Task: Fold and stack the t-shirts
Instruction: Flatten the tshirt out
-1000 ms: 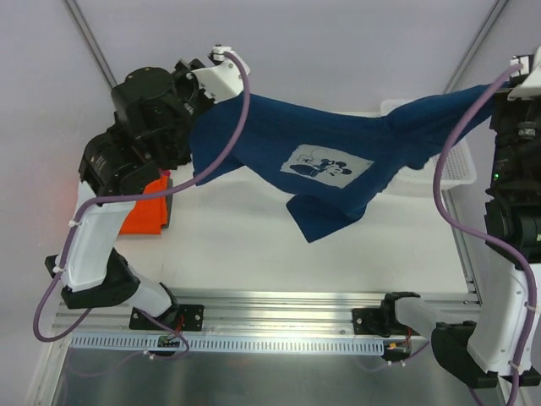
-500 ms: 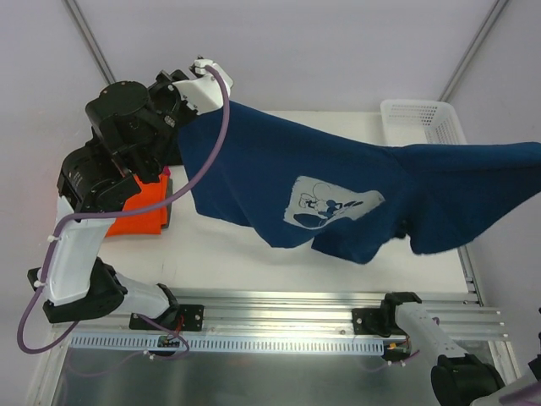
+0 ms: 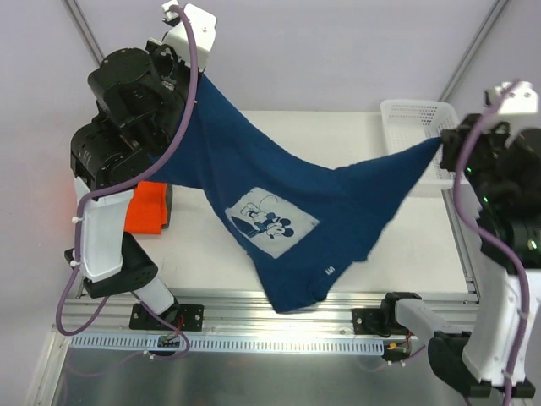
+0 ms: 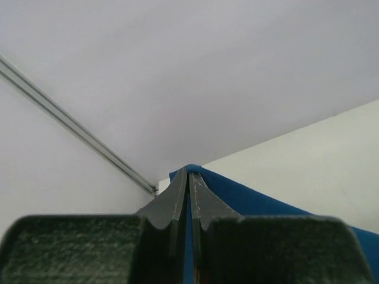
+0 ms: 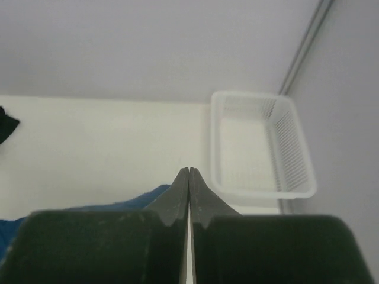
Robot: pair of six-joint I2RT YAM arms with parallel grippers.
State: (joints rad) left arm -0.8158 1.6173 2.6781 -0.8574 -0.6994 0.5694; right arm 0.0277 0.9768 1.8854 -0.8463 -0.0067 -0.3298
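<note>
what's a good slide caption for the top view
Left gripper and right gripper stretch the navy shirt between them over the table, orange shirt and basket alongside.

Orange t-shirt mostly hidden behind L arm & navy t-shirt. Basket partly covered. Hem mark too small to read.

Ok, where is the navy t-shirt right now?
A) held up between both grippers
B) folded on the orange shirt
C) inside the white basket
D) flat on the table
A: the navy t-shirt spans the air, one end pinched in the left gripper, the other in the right gripper.
</note>
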